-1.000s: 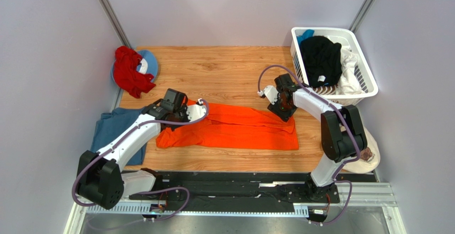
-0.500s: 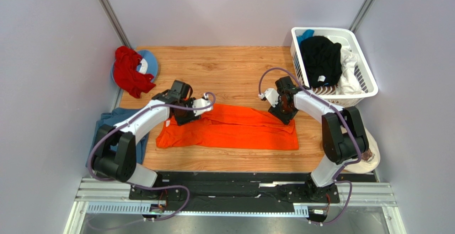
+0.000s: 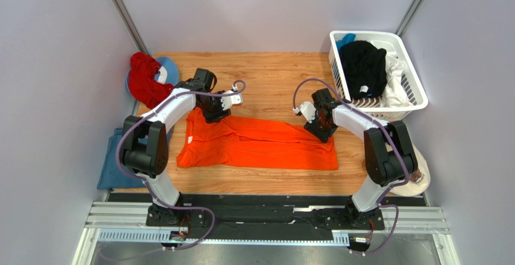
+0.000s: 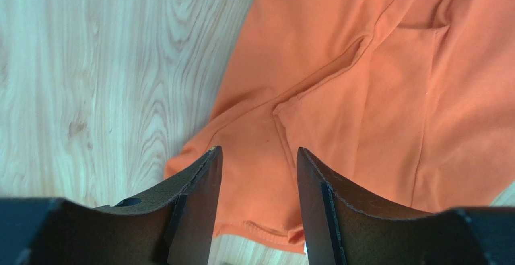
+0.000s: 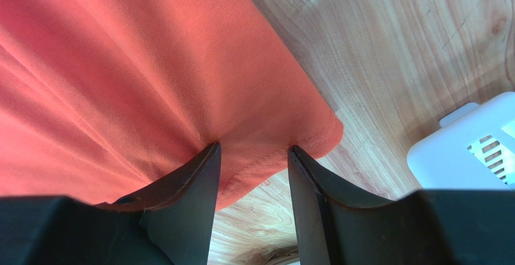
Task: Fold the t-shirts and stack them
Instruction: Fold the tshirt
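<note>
The bright orange t-shirt lies folded into a long band across the wooden table. At its far left corner, where a sleeve flap lies spread, my left gripper hovers. In the left wrist view that gripper is open above the orange cloth with nothing pinched. My right gripper is at the shirt's far right corner. Its jaws stand open with the tips on the hemmed corner. A dusty blue t-shirt lies flat at the table's front left.
A white basket at the back right holds a black shirt and a white one. Its corner shows near the right gripper. A red garment lies on a blue thing at the back left. A beige cap sits behind the right arm.
My left gripper has moved toward the back over the shirt's left part; a flap lies spread at the far left corner. The right gripper has barely moved.
</note>
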{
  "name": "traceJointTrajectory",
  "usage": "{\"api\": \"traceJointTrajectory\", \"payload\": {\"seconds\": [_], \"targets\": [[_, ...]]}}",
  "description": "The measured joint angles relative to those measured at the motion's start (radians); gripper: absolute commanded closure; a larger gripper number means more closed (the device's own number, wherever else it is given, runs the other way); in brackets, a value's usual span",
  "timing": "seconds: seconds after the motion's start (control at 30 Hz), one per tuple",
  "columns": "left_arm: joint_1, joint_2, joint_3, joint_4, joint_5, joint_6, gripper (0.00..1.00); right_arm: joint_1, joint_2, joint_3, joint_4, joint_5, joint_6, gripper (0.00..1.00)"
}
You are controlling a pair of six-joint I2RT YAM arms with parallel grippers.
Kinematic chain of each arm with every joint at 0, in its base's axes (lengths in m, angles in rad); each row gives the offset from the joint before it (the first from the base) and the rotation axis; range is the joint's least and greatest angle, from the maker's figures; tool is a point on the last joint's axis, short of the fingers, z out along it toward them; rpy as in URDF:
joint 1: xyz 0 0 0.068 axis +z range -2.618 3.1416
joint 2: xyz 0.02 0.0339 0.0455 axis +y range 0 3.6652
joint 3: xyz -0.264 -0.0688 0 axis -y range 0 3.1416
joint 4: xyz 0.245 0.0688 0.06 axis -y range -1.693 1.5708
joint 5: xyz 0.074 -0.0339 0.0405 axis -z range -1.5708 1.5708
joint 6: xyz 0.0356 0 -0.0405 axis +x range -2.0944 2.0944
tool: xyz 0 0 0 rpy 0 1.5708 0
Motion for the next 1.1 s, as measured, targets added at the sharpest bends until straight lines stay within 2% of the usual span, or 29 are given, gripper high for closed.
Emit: {"api": "traceJointTrajectory", "payload": {"seconds": [0.27, 0.8, 0.9, 1.1], "targets": [[0.0, 0.055, 0.051, -0.065, 0.043, 0.018, 0.44, 0.0, 0.0, -0.01, 0.014, 0.004, 0.0, 0.52], [0.0, 0.142, 0.056, -0.079, 0.049, 0.021, 0.47, 0.0, -0.003, -0.023, 0.019, 0.011, 0.0, 0.52], [0.0, 0.144, 0.056, -0.079, 0.05, 0.021, 0.51, 0.0, -0.004, -0.023, 0.019, 0.011, 0.0, 0.52], [0.0, 0.144, 0.056, -0.074, 0.05, 0.018, 0.71, 0.0, -0.004, -0.023, 0.019, 0.013, -0.003, 0.53]]}}
